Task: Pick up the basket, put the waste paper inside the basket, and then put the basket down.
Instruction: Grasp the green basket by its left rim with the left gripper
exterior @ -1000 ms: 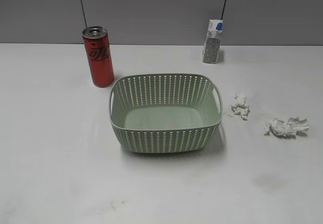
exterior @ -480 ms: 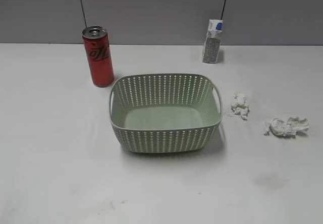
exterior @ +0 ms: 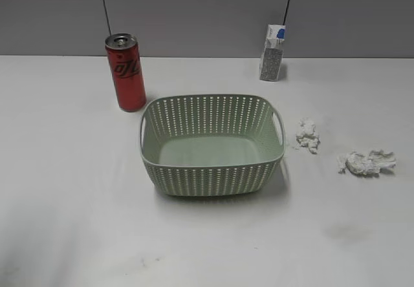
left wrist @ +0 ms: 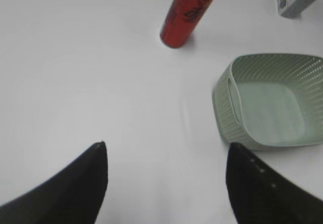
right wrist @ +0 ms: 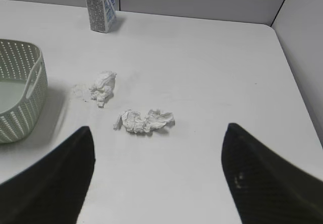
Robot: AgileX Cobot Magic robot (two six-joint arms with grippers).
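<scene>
- The left gripper (left wrist: 166,183) hangs above bare counter (exterior: 71,190), on the left side. Its jaws stand wide apart and hold nothing.
- A red can (exterior: 126,72) stands upright near the back, just beside the left rear corner of the basket. I cannot tell if they touch.
- The basket (exterior: 212,143) sits flat on the counter in the middle, with its opening up. Nothing is inside it. Its two handle holes face left and right.
- A small carton (exterior: 272,61) stands upright at the back, behind the right end of the basket and well apart from it.
- One paper wad (exterior: 308,135) lies on the counter near the right handle of the basket, not touching it.
- A second wad (exterior: 366,162), longer, lies further right and a little closer to the front.
- The right gripper (right wrist: 159,176) hangs above the counter near the longer wad. Its jaws are spread wide and empty.
</scene>
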